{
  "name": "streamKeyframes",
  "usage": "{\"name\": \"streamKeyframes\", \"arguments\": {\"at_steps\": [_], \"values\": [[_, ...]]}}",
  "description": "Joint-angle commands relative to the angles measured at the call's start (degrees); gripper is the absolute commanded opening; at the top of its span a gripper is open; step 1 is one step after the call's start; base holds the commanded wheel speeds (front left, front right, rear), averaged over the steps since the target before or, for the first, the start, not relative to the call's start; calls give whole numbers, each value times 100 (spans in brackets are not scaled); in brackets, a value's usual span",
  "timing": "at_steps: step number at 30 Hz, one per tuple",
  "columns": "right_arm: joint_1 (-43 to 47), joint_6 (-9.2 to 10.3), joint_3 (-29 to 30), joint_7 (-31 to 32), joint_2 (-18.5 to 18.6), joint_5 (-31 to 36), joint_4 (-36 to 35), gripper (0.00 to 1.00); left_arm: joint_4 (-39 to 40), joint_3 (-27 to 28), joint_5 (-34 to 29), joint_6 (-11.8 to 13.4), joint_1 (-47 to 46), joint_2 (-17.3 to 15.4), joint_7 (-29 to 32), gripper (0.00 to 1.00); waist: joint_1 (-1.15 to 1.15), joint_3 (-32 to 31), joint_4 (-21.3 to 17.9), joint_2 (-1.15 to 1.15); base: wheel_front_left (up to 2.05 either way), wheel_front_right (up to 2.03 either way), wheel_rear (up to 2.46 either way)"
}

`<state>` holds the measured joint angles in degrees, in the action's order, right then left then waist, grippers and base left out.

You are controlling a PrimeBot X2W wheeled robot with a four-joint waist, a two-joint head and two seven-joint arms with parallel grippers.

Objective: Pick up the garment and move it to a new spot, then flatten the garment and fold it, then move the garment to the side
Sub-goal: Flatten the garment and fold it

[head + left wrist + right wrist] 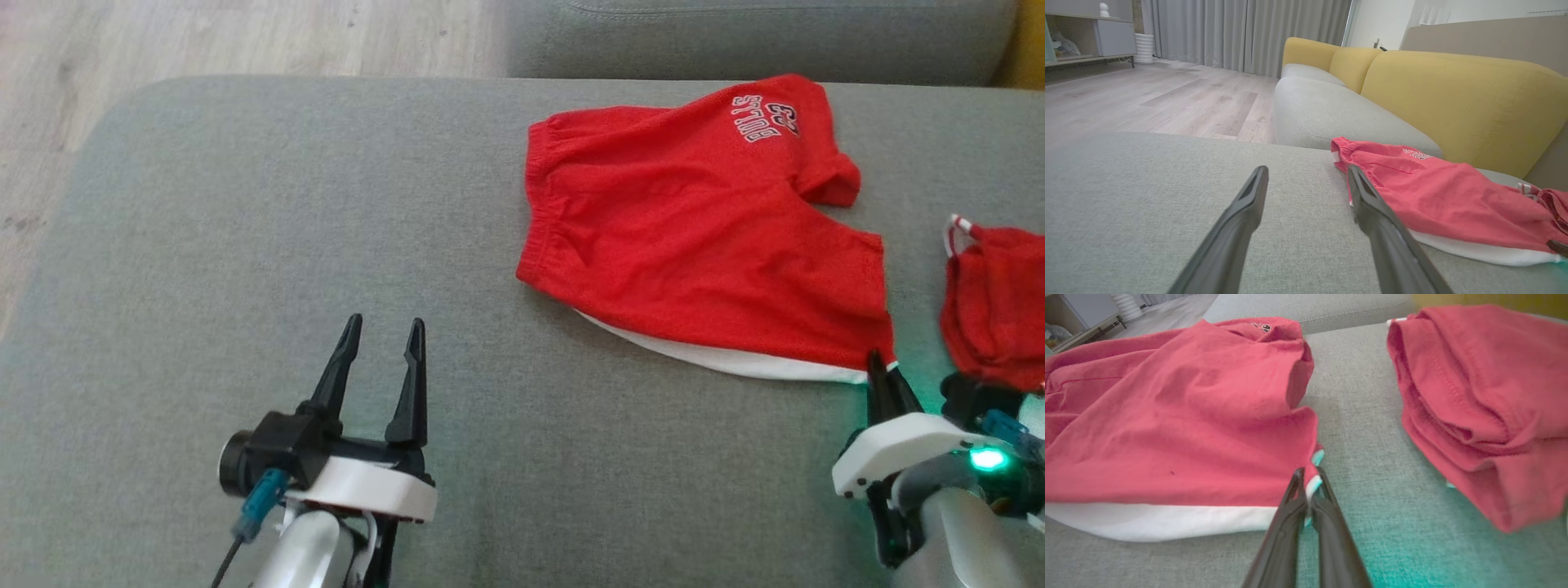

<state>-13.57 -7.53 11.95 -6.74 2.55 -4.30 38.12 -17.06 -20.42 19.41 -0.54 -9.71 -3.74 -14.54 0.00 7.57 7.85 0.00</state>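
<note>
Nearest the lens in the head view, the left gripper (385, 321) sits at the lower left, its two dark fingers spread wide with nothing between them, hovering over a bare stretch of the grey cushion (245, 245). At the lower right the right gripper (880, 367) has its fingers pinched together on the lower right corner of the red shorts (694, 237). The right wrist view shows the same grip: the tips (1309, 473) meet at the corner where the red cloth (1167, 428) meets its white band (1167, 520). The shorts lie spread in the upper right of the head view, waistband toward the frame's centre, lettered leg toward the top edge, white band (735, 359) showing along the lower hem. Just beside them, at the right edge, a folded red garment (992, 310) lies apart from the shorts, with a strip of cushion between them. The cushion's whole left half is open; its rounded corner at the upper left gives way to wooden floor (163, 41), and a second grey seat (735, 33) runs along the top. From the left wrist, the parted fingers (1307, 169) point past the shorts (1437, 192) toward a yellow backrest (1453, 94).
</note>
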Motion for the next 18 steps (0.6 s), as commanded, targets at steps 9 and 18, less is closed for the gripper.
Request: {"name": "streamKeyframes", "arguments": {"at_steps": [9,18], "values": [[-206,4,-85,-60,32,6,-334,0,-124,-74,-157,-266,-570,-146,28,100,0,84,-338,0,0,0,0],[-443,4,-398,123,32,-326,-572,0,-1091,-1073,-201,-676,-1528,-477,747,100,0,484,-763,0,0,0,0]]}}
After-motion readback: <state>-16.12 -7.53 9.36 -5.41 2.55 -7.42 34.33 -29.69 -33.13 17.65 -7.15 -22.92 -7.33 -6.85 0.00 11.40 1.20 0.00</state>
